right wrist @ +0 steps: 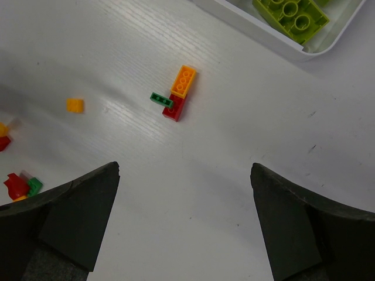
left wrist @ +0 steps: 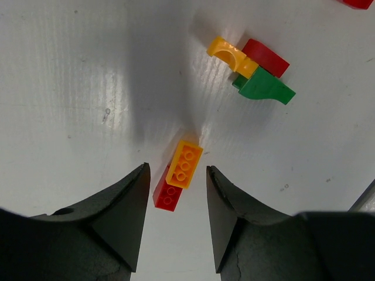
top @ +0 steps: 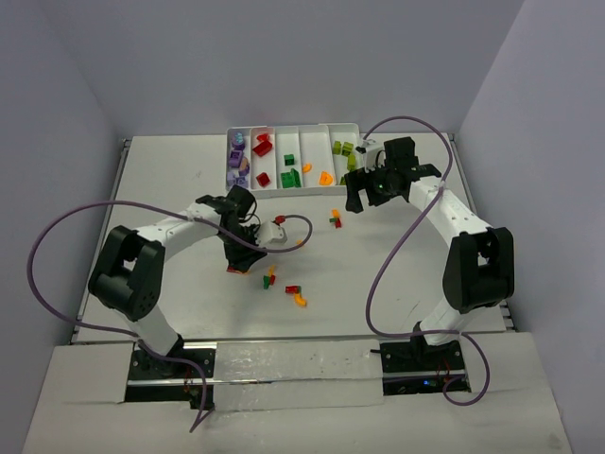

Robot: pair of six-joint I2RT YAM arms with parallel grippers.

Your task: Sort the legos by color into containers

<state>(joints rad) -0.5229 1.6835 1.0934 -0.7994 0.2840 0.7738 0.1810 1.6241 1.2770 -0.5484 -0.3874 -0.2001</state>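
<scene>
Squarely between the left gripper's (left wrist: 177,171) half-spread jaws lies an orange brick (left wrist: 185,163), overlapping one end of a red brick (left wrist: 166,195). Neither jaw touches it, so this gripper is open and holds nothing. The pair's long axis runs from 1 to 7 o'clock in the left wrist view, almost along the gap, so I judge the jaws would pinch its long flat sides (a slight twist would square them up). Both bricks are glossy hard plastic, studded on top and sharp-cornered. The table (left wrist: 70,88) is matte white and faintly ribbed. The right gripper (right wrist: 184,170) hangs fully spread and empty near the 3 o'clock end of the tray (top: 309,140), well apart from this pair, so the left arm is nearer. In the top view the tray lies toward 1 o'clock from the left gripper.
</scene>
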